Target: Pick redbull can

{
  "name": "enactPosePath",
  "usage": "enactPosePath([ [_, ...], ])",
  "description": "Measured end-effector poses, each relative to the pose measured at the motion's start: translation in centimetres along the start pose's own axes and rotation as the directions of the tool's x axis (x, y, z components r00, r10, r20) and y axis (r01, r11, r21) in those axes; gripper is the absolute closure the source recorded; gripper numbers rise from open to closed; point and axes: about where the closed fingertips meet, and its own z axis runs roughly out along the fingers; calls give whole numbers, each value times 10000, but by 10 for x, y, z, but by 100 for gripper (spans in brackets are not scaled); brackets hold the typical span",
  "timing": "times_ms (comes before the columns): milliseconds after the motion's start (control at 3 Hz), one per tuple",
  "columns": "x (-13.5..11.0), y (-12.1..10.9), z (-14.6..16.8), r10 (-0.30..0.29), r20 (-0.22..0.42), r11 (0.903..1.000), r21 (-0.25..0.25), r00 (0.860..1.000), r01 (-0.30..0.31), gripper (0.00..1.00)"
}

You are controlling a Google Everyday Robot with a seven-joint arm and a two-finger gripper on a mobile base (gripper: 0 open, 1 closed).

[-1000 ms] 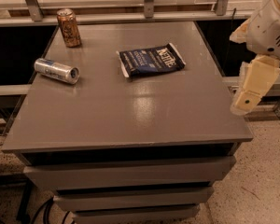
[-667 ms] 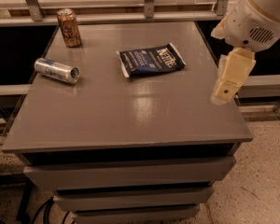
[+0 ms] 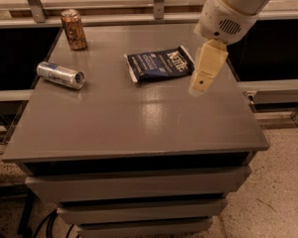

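Observation:
The redbull can is slim and silver with blue markings. It lies on its side near the left edge of the grey table top, its shiny end facing right and toward me. My gripper hangs from the white arm over the right part of the table, just right of the chip bag and far to the right of the can. It holds nothing.
A shorter orange-brown can stands upright at the back left corner. A dark blue chip bag lies flat at the back middle. Drawers sit below the top. A rail runs along the back.
My arm has swung left from beyond the table's right edge to over the table, beside the chip bag. The cans and the bag have not moved.

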Motion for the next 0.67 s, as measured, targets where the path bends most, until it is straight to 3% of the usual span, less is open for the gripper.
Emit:
enactPosePath([
  [667, -52, -14, 27, 452, -98, 9982, -401, 9989, -456, 0],
])
